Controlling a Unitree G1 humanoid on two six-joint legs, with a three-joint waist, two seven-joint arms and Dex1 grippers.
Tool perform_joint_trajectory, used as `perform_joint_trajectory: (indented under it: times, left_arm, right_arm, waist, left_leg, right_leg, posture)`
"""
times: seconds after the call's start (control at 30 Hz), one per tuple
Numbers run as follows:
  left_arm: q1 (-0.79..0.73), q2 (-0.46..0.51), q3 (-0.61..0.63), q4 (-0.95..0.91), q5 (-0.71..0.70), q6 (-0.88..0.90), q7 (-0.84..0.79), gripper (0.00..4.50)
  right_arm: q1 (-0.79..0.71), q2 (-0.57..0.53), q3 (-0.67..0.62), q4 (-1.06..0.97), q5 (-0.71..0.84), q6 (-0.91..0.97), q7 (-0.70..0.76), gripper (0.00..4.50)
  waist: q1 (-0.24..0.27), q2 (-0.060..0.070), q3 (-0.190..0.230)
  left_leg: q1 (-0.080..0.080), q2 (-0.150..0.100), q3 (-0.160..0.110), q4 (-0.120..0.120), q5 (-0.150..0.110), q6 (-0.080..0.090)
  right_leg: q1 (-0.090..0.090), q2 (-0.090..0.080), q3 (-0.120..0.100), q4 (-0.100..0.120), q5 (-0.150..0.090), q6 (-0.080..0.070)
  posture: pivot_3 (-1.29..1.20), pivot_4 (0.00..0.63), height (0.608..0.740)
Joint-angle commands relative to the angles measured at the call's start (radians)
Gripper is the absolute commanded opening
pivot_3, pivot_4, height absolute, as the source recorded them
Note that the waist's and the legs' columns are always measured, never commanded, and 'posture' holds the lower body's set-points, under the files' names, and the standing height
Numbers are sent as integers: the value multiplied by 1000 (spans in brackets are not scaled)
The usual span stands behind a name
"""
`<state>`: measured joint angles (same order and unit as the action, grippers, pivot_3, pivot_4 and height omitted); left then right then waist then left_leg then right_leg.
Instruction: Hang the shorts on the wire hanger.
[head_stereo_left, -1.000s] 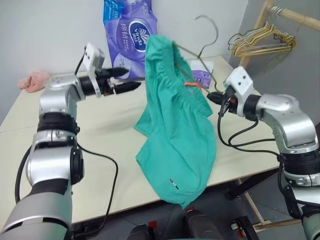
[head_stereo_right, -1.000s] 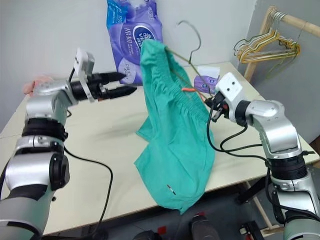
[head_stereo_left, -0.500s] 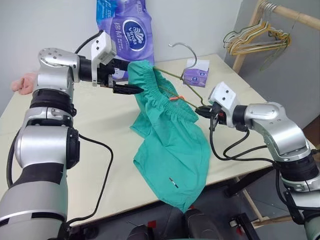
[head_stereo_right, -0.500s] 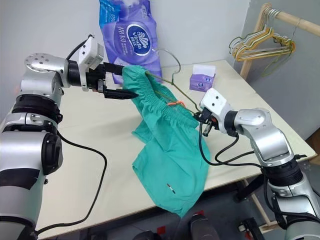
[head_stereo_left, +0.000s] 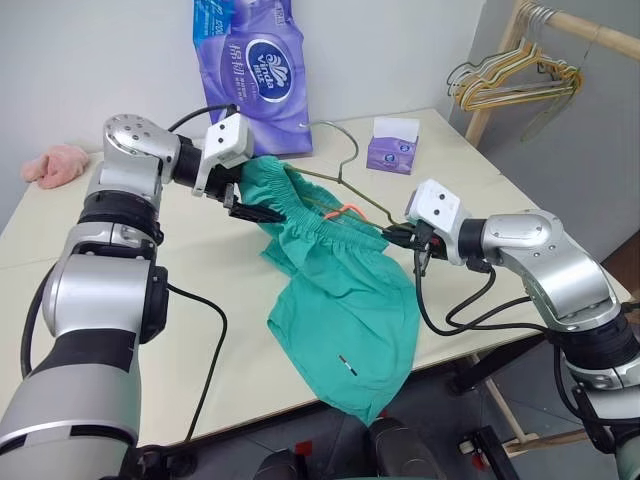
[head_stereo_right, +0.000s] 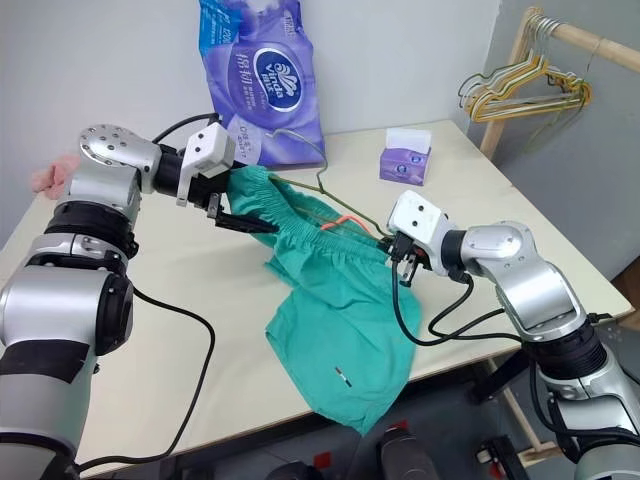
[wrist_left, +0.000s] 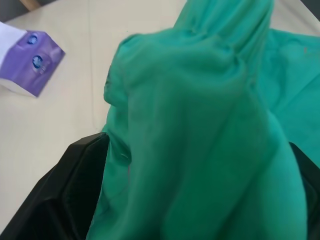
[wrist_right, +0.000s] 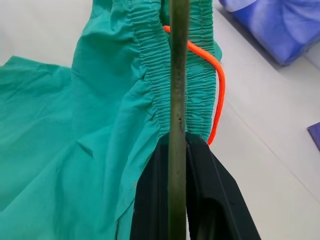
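Shorts (head_stereo_left: 340, 300) on wire hanger (head_stereo_left: 345, 190) (right end effector (head_stereo_left: 398, 236) clamps it).

Matt cloth shorts (head_stereo_left: 345, 300) on a thin wire hanger (head_stereo_left: 345, 170).

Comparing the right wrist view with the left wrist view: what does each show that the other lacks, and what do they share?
Right wrist view alone: the wire hanger running up between the right gripper's shut jaws, against the gathered waistband, with an orange cord looping beside it, and a corner of the purple tissue pack.

Left wrist view alone: fabric draped between the left gripper's wide-apart jaws.

Both: the shorts, and the small purple tissue box on the table (only its corner in the right wrist view).
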<state>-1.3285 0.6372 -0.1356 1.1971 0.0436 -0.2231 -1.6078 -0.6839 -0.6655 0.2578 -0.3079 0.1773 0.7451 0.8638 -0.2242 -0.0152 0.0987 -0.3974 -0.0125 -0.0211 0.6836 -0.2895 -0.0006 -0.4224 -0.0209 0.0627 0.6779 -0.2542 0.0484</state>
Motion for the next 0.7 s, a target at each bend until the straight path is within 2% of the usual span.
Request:
perform_joint_trajectory:
  times: [0.03,0.3,0.43,0.5,0.63,0.67,0.7]
  left_arm:
    - [-15,-13,0,-19,-21,28,-7,3635]
    - [14,-25,-28,-82,-73,86,-7,1224]
    - [51,-25,-60,-146,-118,128,-7,289]
    - [70,-23,-72,-180,-140,149,-7,67]
    - [122,-23,-70,-258,-180,215,-7,2]
    - [133,-22,-67,-272,-182,224,-7,2]
    - [142,-20,-64,-283,-181,230,-7,2]
  right_arm:
    - [-17,-4,-10,-56,6,-22,9,0]
    - [-14,-18,16,-72,-19,-51,25,0]
    - [-10,-28,36,-78,-43,-83,41,0]
    - [-5,-37,47,-84,-54,-102,58,0]
    - [10,-52,44,-100,-58,-136,88,0]
    - [11,-56,42,-101,-60,-141,92,503]
    - [13,-64,43,-101,-64,-146,102,687]
  waist:
    - [0,0,0]
    - [0,0,0]
    - [1,0,0]
    - [1,0,0]
    - [1,0,0]
    - [1,0,0]
    - [0,0,0]
  left_leg:
    - [0,0,0,0,0,0]
    - [0,0,0,0,0,0]
    - [0,0,0,1,0,0]
    - [-1,0,-1,2,0,0]
    - [-1,0,-1,3,0,0]
    - [-1,0,-1,3,0,0]
    - [-1,0,-1,4,0,0]
  right_leg:
    - [0,0,0,0,0,0]
    - [0,0,0,0,0,0]
    - [0,0,0,1,0,0]
    - [0,0,0,1,0,0]
    - [0,0,1,1,0,0]
    - [0,0,1,1,0,0]
    - [0,0,0,1,0,0]
  posture:
    - [-230,49,740]
    - [-225,52,740]
    - [-225,52,740]
    - [-222,51,740]
    - [-222,52,740]
    - [-222,52,740]
    - [-224,51,740]
